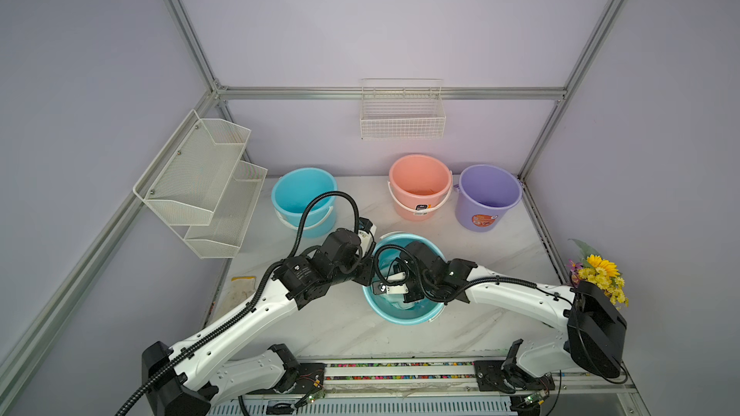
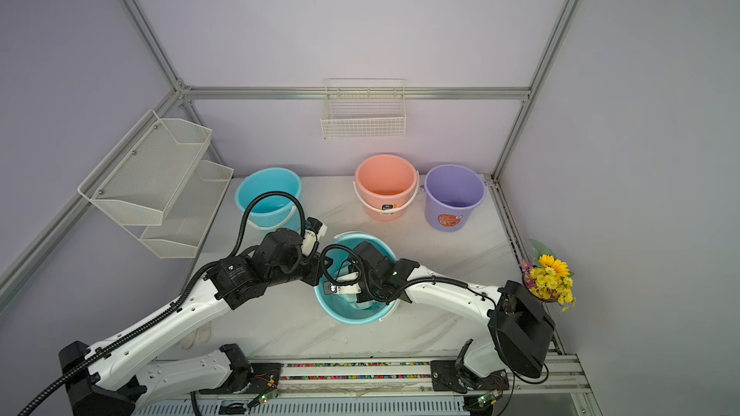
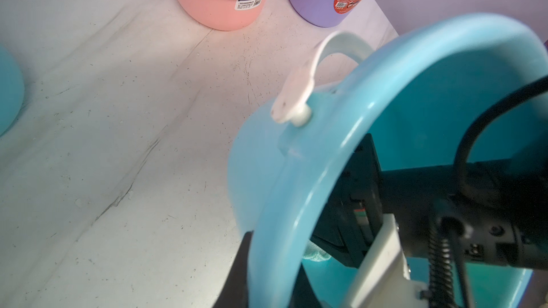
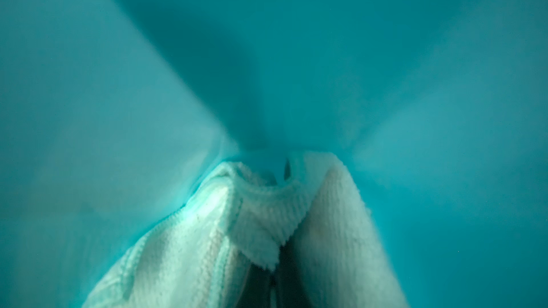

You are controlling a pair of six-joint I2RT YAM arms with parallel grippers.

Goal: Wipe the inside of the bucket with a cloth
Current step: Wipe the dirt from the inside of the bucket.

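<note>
The bucket (image 1: pixel 400 317) is clamped at its rim by the left gripper (image 3: pixel 267 265). Inside it, the cloth (image 4: pixel 267 217) is held bunched in the closed right gripper (image 4: pixel 274 277), touching the wall just ahead of the fingertips.

Marbled white desk (image 1: pixel 340 326), carrying along its rear edge: one light blue bucket (image 1: pixel 303 194), far left; one pink bucket (image 1: pixel 419 182), white handle, dark label; one purple bucket (image 1: pixel 488 194), orange sticker, just beside the pink. Wall-mounted: white wire basket (image 1: pixel 402 122); two-tier white mesh rack (image 1: pixel 200 182). Yellow and purple flowers (image 1: pixel 600 274), right edge.
</note>
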